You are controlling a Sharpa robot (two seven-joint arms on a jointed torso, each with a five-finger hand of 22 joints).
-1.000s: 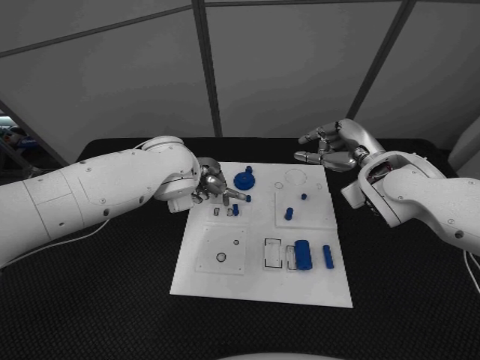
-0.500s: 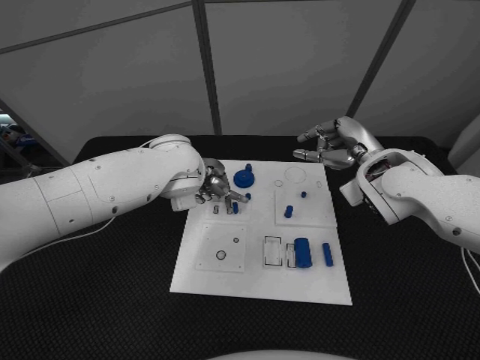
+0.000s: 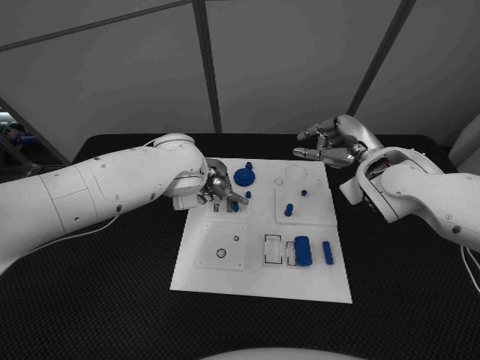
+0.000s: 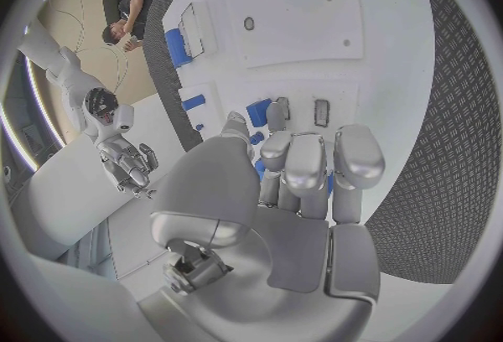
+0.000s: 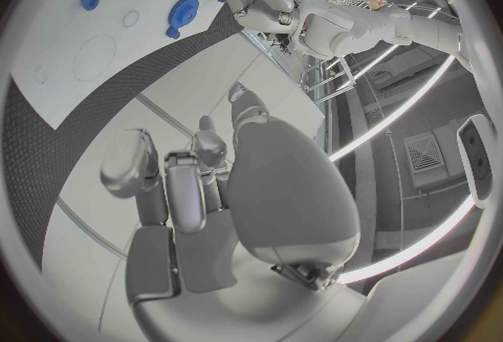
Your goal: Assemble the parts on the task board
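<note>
Head view showed me the left robot hand [image 3: 220,188] low over the task board [image 3: 264,279], fingers curled near a small blue part [image 3: 235,205]. My right robot hand [image 3: 332,148] hovered beyond its far edge, fingers apart, holding nothing.

Robotics lab, grey panelled booth walls [image 3: 110,75], black test table [image 3: 88,300]

Robot hand [image 4: 298,191] above task board [image 4: 388,65]

The left hand [image 3: 220,189] covers part of the task board [image 3: 262,285] beside the blue gear [image 3: 244,179]; whether its curled fingers [image 4: 306,168] pinch a part stays hidden.
</note>
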